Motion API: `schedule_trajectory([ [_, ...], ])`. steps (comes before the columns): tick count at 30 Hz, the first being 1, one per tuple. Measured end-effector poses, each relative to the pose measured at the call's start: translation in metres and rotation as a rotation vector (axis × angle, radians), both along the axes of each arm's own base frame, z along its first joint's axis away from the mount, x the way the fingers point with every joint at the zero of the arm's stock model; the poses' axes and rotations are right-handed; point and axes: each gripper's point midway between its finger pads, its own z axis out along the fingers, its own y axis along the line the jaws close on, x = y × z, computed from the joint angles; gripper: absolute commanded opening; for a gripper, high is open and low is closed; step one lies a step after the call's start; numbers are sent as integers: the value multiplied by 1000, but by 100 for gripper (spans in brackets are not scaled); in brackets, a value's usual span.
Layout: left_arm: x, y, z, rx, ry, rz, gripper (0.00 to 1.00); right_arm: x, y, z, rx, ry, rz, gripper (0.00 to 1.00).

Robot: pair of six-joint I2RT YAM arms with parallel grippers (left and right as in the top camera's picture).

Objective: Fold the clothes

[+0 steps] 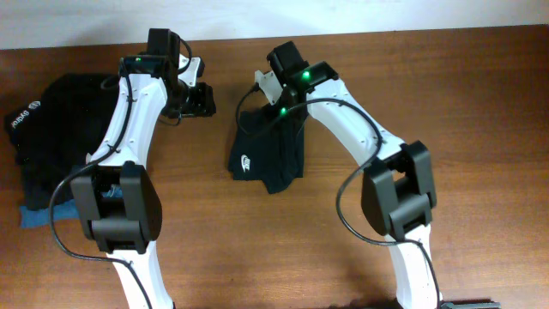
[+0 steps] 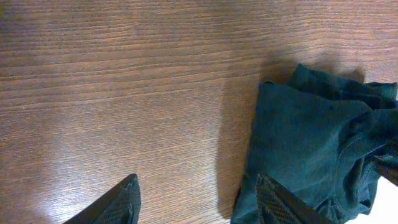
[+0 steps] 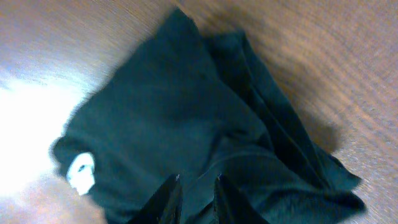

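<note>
Black T-shirt [image 1: 268, 159] lies folded mid-table [image 1: 480, 103] between the arms, long axis far-to-near, slightly slanted, swoosh logo [image 1: 246, 161] on its near-left part. Looks soft, light and limp, so it will likely sag; pinch an edge through all layers. Right gripper [image 3: 196, 186] is at its far edge, jaws nearly together; can't tell if fabric is caught. Left gripper [image 2: 198, 190] is spread wide, empty, beside the shirt.

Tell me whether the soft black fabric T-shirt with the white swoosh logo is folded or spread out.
Folded: the black T-shirt lies as a compact bundle with stacked layer edges, not spread flat.
</note>
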Motion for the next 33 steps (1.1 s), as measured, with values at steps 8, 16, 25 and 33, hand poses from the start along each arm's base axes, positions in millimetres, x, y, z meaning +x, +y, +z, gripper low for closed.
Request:
schedule_trajectory([
  [8, 0, 0, 0, 0, 1, 0, 59, 15, -60, -46, -168, 67, -208, 41],
  [16, -1, 0, 0, 1, 2, 0, 59, 31, -113, -47, -175, 93, -370, 56],
  [25, -1, 0, 0, 0, 4, 2, 64, 31, -110, -47, -164, 99, -370, 61],
  [33, -1, 0, 0, 0, 4, 2, 66, 26, -103, -47, -170, 103, -347, 64],
])
